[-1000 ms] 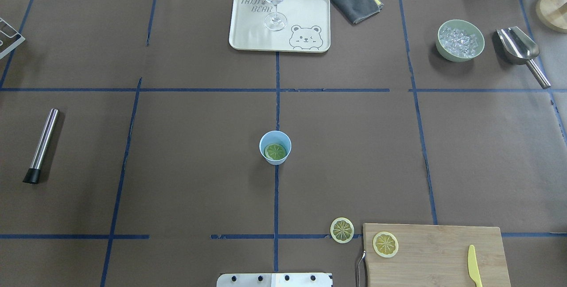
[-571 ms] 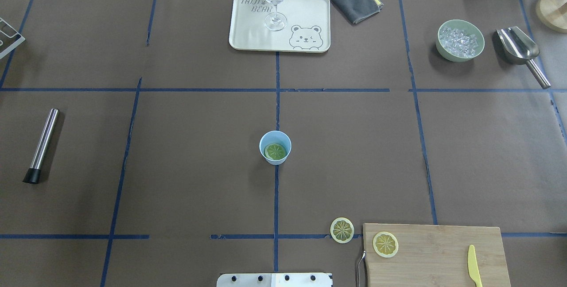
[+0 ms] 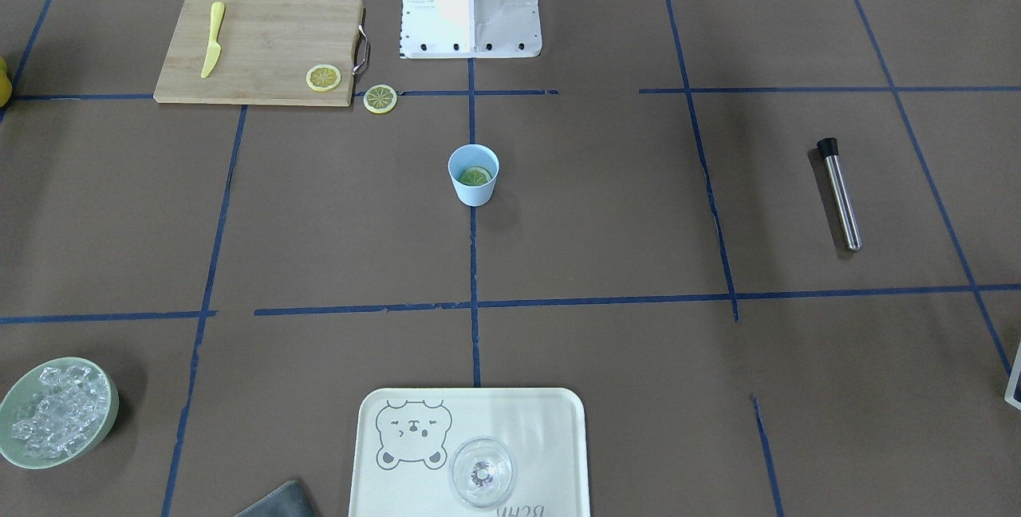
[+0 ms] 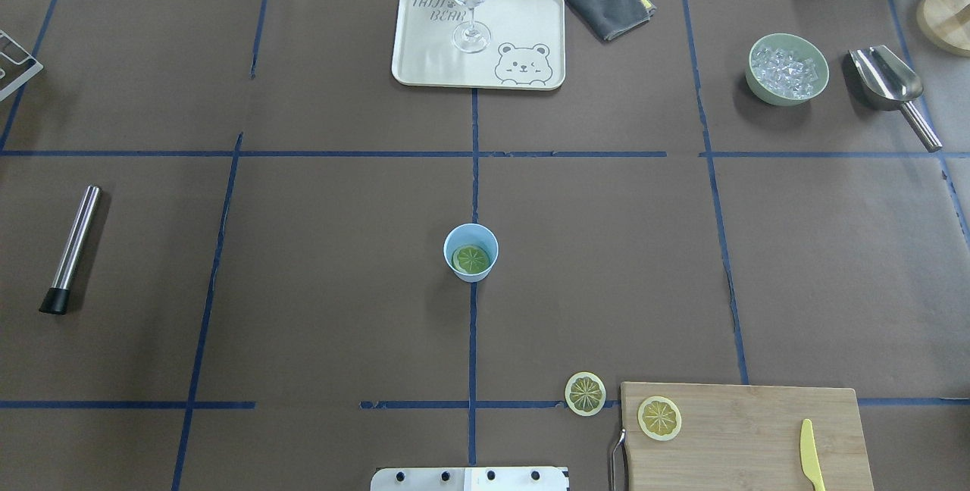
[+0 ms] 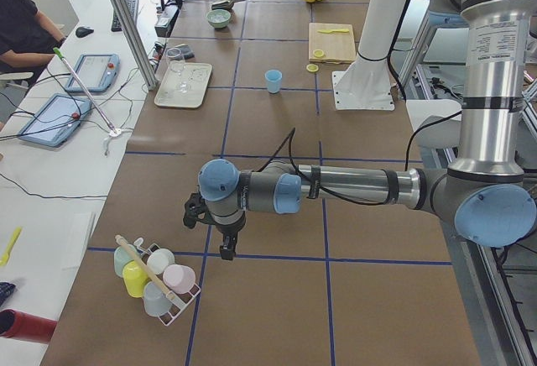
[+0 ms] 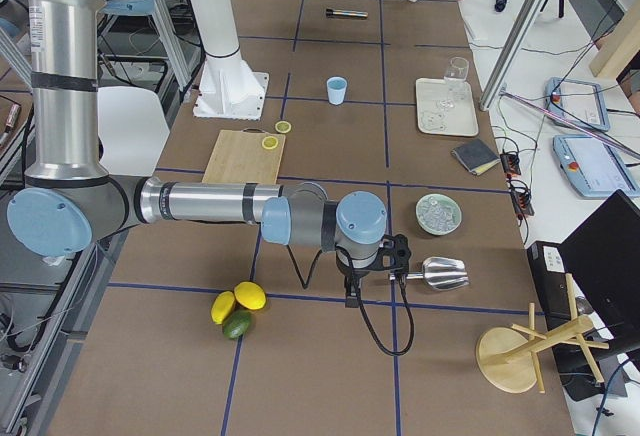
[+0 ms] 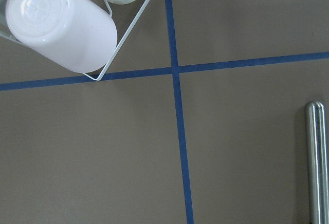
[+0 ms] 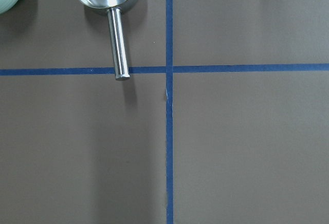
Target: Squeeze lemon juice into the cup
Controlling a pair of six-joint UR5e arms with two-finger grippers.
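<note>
Nothing on the table shifts against the earlier overhead pictures: cup [image 4: 470, 251], slices and tools hold the same places.

Task's thing: one lemon slice [image 4: 471, 259] lies inside the cup, flat near the bottom, greenish in the cup's shade. Cup stands upright at table centre on a tape line. Second slice [image 4: 586, 393] lies flat on the paper just beside the cutting board [image 4: 750, 430]; third slice [image 4: 659, 417] lies on the board near its handle end.

Grippers: left gripper [image 5: 225, 250] hangs over the table's left end, near the wire rack [image 5: 159, 286] of cups. Right gripper [image 6: 351, 294] hangs over the right end, near the scoop [image 6: 440, 273]. Finger state cannot be told for either; only the side views show them, and the wrist views show no fingers.

Risks, as judgement:
- Cup is small and likely light; a gripper reaching into it could catch the rim and tip it.
- Flat, thin slices offer little edge; fingers may slide one along the paper instead of lifting it.
- A low sweep inward could snag the rack or nudge the scoop.
</note>
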